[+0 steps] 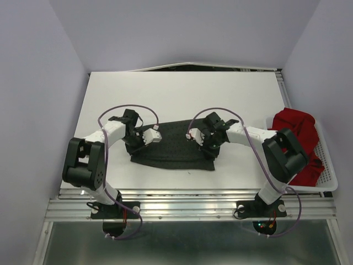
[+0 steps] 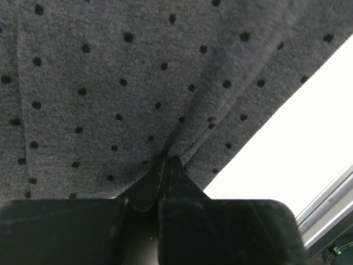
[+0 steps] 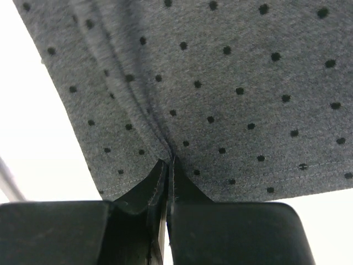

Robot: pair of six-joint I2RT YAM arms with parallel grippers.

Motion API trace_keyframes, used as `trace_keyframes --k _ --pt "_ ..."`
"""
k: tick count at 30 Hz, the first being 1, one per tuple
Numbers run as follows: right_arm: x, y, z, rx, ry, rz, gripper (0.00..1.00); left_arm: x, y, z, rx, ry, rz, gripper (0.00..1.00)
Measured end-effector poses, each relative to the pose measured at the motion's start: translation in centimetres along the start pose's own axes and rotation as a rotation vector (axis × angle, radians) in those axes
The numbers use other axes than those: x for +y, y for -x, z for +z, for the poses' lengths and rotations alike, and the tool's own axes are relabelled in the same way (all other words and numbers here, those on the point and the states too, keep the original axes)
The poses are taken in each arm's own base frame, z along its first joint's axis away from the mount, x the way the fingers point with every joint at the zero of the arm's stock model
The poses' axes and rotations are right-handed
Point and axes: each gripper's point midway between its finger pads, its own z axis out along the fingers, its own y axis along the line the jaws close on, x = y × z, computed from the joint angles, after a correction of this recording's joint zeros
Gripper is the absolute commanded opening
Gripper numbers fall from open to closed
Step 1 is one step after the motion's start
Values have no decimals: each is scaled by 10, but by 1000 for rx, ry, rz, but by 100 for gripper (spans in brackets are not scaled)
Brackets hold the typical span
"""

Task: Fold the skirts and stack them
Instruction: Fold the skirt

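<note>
Clearly soft and light, the grey dotted skirt lies spread on the table, midway across and toward the near edge. It will likely sag wherever it is unsupported, so its edges and corners look like the best holds. The left gripper and right gripper each pinch a pucker of its cloth. The red skirt sits heaped in the basket at the right edge. No labels or writing show.

grey dotted skirt: spread flat, creased, centre | red skirt: crumpled heap, far right
</note>
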Motion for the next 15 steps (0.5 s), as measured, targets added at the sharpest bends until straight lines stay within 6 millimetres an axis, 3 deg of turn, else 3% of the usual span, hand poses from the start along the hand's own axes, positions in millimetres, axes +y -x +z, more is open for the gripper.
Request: trace_keyframes --k 5,8,12,15 --pt "-38 15 -4 -4 -76 28 1 19 12 0 -11 28 -67 0" --pt "-65 28 -16 -20 -146 28 1 30 20 -5 -36 50 -86 0" --pt "-82 52 -41 -55 -198 9 1 53 37 -27 -93 101 -95 0" --pt "-80 62 -57 -79 -208 -4 1 68 48 -46 -134 141 -90 0"
